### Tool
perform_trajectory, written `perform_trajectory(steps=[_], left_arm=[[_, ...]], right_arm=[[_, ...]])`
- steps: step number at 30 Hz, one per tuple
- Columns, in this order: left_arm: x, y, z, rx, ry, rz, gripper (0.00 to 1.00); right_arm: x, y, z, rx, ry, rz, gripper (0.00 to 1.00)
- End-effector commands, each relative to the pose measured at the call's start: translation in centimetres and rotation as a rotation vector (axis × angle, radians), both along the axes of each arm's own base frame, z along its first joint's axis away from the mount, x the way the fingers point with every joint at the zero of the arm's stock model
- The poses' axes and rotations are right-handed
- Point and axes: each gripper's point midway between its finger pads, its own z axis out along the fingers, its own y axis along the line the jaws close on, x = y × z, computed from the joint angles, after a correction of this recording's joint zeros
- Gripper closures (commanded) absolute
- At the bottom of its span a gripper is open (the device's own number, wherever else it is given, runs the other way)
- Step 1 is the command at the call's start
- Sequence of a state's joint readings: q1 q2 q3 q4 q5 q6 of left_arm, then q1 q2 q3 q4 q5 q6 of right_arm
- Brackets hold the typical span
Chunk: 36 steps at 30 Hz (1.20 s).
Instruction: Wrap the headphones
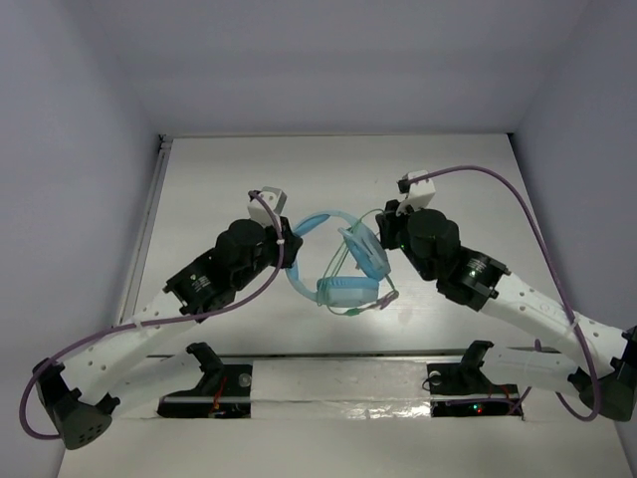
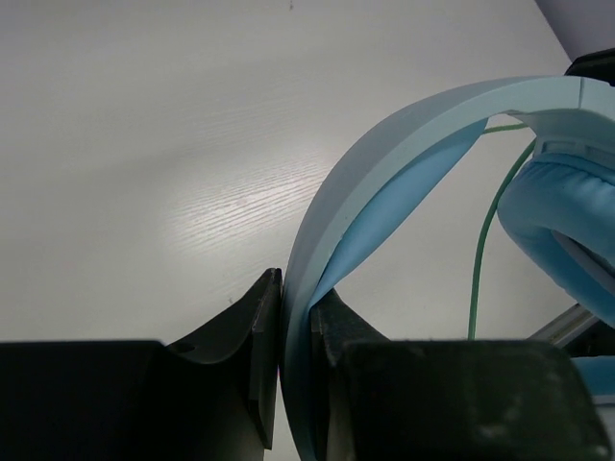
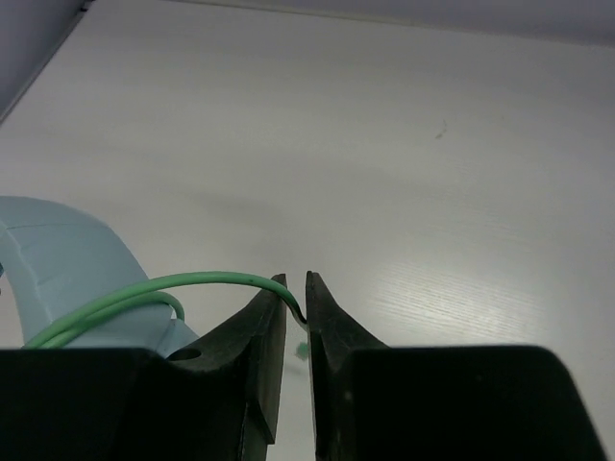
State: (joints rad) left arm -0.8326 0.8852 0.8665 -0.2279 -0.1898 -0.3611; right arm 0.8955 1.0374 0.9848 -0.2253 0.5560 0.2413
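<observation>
The headphones [image 1: 343, 264] are held up above the middle of the table [image 1: 249, 169], between the two arms. The headband [image 2: 384, 144] is clamped edge-on by the left gripper [image 2: 296, 288], whose jaws are closed on it. The thin green cable [image 3: 192, 281] is seen looped over the headband and running into the tips of the right gripper [image 3: 296, 280]. Its jaws stand a narrow slit apart. Whether the cable is pinched there or lies loose cannot be told.

The step in hand is judged to be the winding of the cable round the headphones, with at least one turn laid. For the next move, the headband is best kept fixed, the cable held firmly, and the slack carried round under light tension so that the laid loops are not pulled off.
</observation>
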Motion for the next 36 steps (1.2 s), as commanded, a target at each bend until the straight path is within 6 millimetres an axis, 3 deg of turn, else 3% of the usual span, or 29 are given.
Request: perform_trajectory(steps=[1, 9, 12, 14, 18, 23, 26, 30, 36], left_arm=[[0.0, -1.4, 7.7, -0.222, -0.116, -0.042, 1.0], [-0.4, -1.6, 11.8, -0.309, -0.175, -0.103, 1.0], [-0.1, -1.5, 12.5, -0.328, -0.174, -0.091, 1.0], [0.0, -1.3, 13.0, -0.343, -0.184, -0.083, 1.0], [-0.3, -2.1, 14.3, -0.366, -0.19, -0.129, 1.0], [-0.2, -2.3, 15.5, -0.383, -0.202, -0.136, 1.0], [-0.3, -2.4, 16.6, -0.398, -0.212, -0.139, 1.0], [0.3, -1.8, 17.4, -0.417, -0.213, -0.096, 1.0], [2.6, -0.4, 17.3, -0.48, -0.211, 0.066, 1.0]], right_arm=[[0.3, 1.5, 2.0, 0.131, -0.059, 0.059, 0.8], [0.9, 2.7, 2.0, 0.273, -0.112, 0.161, 0.78], [0.9, 3.0, 1.5, 0.3, -0.123, 0.182, 0.77], [0.8, 2.9, 1.8, 0.33, -0.145, 0.196, 0.7], [1.3, 3.1, 0.6, 0.327, -0.145, 0.207, 0.59], [2.3, 3.2, -0.3, 0.335, -0.152, 0.211, 0.52], [2.5, 3.5, -0.5, 0.357, -0.174, 0.233, 0.53], [2.2, 4.8, -1.5, 0.401, -0.134, 0.281, 0.74], [0.6, 7.1, -4.9, 0.487, 0.001, 0.388, 0.73]])
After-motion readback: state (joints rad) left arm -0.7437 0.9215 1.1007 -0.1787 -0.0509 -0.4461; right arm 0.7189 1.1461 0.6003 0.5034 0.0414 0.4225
